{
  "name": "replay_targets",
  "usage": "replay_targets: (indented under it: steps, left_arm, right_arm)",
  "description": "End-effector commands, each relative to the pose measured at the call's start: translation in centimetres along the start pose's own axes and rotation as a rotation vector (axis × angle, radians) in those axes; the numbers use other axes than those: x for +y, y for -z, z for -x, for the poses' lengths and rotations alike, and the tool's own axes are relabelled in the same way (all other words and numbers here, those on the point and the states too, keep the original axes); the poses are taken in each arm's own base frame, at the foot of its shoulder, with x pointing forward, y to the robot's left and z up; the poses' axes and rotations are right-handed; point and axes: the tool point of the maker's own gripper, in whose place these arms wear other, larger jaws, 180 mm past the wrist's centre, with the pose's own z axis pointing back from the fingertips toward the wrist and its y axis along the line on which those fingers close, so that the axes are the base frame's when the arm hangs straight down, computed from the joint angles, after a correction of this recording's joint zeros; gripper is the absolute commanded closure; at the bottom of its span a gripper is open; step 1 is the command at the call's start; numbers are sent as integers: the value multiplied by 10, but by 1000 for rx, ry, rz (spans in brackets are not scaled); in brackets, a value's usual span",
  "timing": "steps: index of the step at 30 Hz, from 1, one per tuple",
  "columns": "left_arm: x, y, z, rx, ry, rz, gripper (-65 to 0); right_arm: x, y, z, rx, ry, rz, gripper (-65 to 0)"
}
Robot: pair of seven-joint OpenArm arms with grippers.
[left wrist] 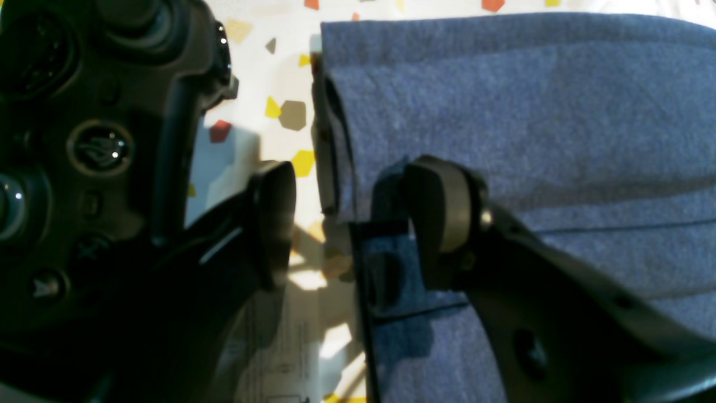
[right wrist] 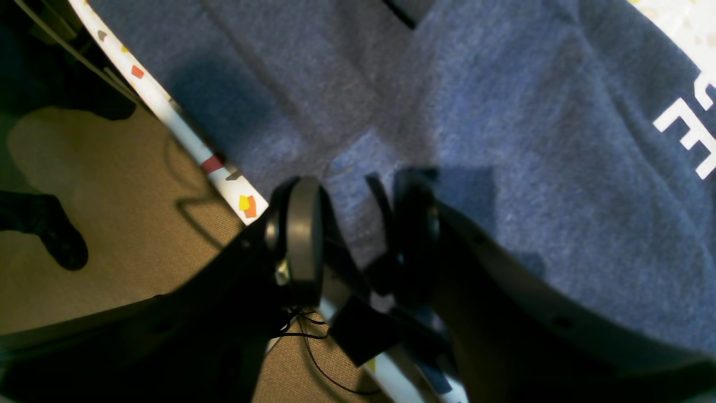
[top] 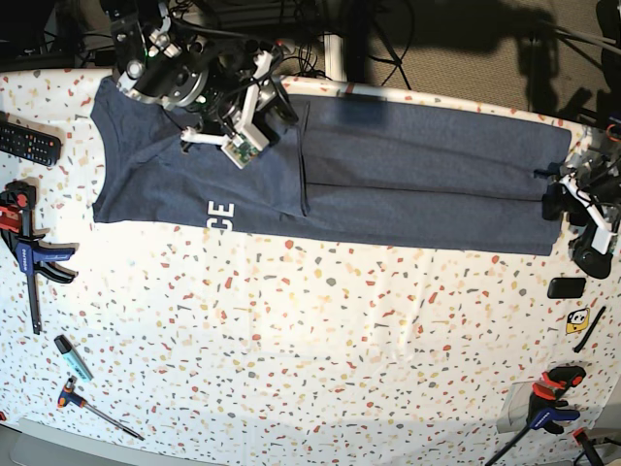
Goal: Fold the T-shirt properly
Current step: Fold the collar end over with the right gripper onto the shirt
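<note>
The dark navy T-shirt (top: 417, 175) lies folded lengthwise across the far side of the table, with white lettering (top: 219, 210) showing near its front left edge. My left gripper (top: 555, 194) is at the shirt's right end. In the left wrist view the left gripper (left wrist: 361, 224) is open and straddles the shirt's edge (left wrist: 503, 112), one finger on the cloth and one over the table. My right gripper (top: 275, 97) is at the table's far edge. In the right wrist view the right gripper (right wrist: 355, 235) is open, with the shirt (right wrist: 503, 140) running between its fingers.
A black game controller (left wrist: 67, 145) lies just beside the left gripper. A remote (top: 29, 144), clamps (top: 29, 252), a marker (top: 73, 356) and a hex tool (top: 92, 408) lie at the left. A clamp (top: 548, 403) lies front right. The floor (right wrist: 112, 224) drops off behind the far edge.
</note>
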Motion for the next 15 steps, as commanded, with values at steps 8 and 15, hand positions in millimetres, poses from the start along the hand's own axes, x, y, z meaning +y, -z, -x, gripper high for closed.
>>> replay_targets:
  steps: [8, 15]
  left_arm:
    - [10, -8, -22, -52, 24, -19, -331]
    - [23, -18, -30, -58, 24, -32, -331]
  right_arm:
    - [-17, -24, -52, -214, -32, 56, -222]
    - [-69, -64, -63, -300, 53, 197, -222]
